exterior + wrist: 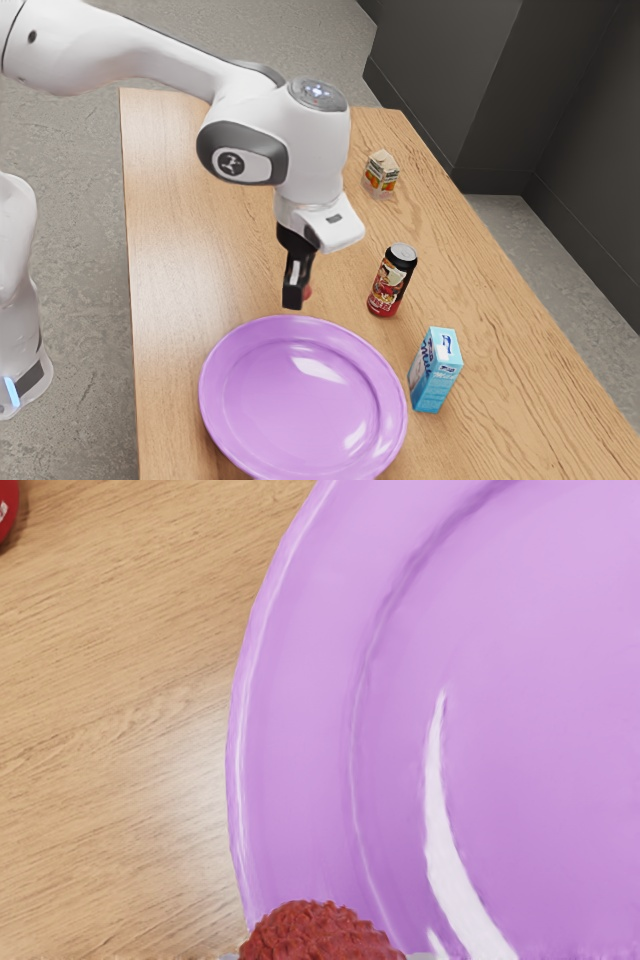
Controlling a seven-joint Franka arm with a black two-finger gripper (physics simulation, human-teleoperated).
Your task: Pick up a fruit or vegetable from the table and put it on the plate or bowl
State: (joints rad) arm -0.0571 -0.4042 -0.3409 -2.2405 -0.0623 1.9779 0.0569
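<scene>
Hanging from the white arm [270, 130], the black gripper [296, 290] points straight down toward the wooden table [180, 250]; its two fingers stand close together, clenched on a small red fruit [308, 292]; a sliver of the fruit peeps out at the fingertips on the exterior view's right side. The fruit is clear of the tabletop, held in the air between the fingers.

Just below the gripper lies the purple plate [300, 400], flat on the table; the gripper is by the plate's far rim, not over its middle. In the wrist view the fruit [318, 932] shows as a dark red, bumpy lump right under the hand; the plate's rim [250, 730] curves past beneath it, with the glossy plate on one side and bare wood grain on the other.

Near the gripper, toward the exterior view's right, a red and black can [391, 280] stands upright on the table, apart from the plate. Farther that way and nearer the camera, a blue and white carton [435, 370] stands upright just beside the plate's rim; whether it touches the rim I cannot tell. Beyond the gripper, well apart from it, a small box [381, 170] sits on the far part of the table.
</scene>
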